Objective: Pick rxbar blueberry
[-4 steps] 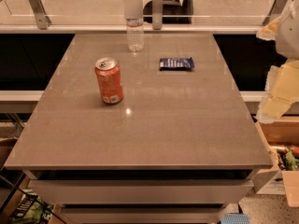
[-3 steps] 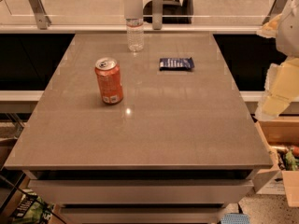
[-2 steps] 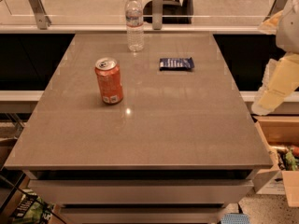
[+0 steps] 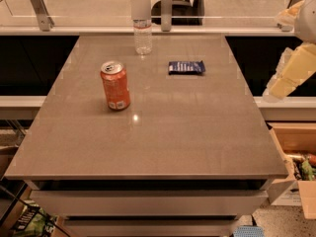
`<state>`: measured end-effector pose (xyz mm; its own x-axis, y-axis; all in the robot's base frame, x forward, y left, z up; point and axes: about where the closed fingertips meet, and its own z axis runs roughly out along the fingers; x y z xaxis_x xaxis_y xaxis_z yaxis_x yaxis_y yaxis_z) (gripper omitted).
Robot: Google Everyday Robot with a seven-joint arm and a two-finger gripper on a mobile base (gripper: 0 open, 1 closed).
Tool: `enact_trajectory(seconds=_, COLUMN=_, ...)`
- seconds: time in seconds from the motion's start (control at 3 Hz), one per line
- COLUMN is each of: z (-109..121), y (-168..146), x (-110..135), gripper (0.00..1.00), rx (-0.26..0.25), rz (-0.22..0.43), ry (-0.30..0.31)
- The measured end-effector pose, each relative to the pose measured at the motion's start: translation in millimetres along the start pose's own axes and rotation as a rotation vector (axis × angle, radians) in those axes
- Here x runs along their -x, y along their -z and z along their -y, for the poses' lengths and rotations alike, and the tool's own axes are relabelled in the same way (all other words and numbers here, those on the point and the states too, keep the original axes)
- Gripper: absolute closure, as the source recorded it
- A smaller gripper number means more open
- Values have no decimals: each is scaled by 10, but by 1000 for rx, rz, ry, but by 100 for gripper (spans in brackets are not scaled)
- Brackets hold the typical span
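Rxbar blueberry point(image 4: 186, 67), small flat navy-blue wrapper, lies on far-right part of grey rectangular tabletop point(image 4: 163, 142), near its R edge, w/ bare surface all round. Orange soda can point(image 4: 115, 85) stands well apart to L; clear plastic water bottle point(image 4: 142, 26) at far edge. Cream gripper point(image 4: 273, 90) hangs beyond R edge; it's open and empty. Vs. 1.3 s ago it's moved toward the far side; items unmoved.

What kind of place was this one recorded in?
Probably an office or lab space: a grey table beside a glass railing, an office chair behind it, a cardboard box on the floor. The gripper hangs beyond the table's right edge.
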<state>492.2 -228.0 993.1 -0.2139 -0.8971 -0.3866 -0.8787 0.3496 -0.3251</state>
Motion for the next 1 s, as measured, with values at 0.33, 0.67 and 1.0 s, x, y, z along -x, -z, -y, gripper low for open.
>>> enact_trajectory(seconds=0.33, z=198, y=-29, x=8, gripper=0, rx=0, rz=62, ry=4)
enact_trajectory(seconds=0.67, z=372, y=-42, x=-9, gripper=0, rx=11, rz=131, ry=7)
enact_trajectory(seconds=1.0, z=509, y=-86, x=-15, gripper=0, rx=23, rz=187, ry=8)
